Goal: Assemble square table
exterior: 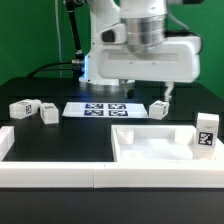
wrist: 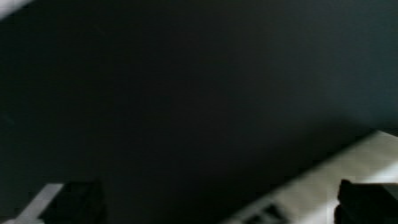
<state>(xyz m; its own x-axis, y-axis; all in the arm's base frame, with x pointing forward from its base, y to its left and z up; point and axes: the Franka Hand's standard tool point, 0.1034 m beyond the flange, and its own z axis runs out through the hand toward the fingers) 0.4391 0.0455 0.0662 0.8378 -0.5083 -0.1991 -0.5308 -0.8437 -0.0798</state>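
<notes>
No letters, numbers or brands are readable. Black-and-white coded tags point(exterior: 206, 131) stand on the upright white leg by the top, the three small white block legs point(exterior: 22, 108) and the flat white marker board point(exterior: 97, 108).

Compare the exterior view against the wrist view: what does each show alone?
Exterior only: table top, marker board, left legs, right leg, and upright tagged leg by the top. Wrist only: close view of the fingertips, wide apart, plus a white edge I can't identify. Both: open gripper, black table.
</notes>
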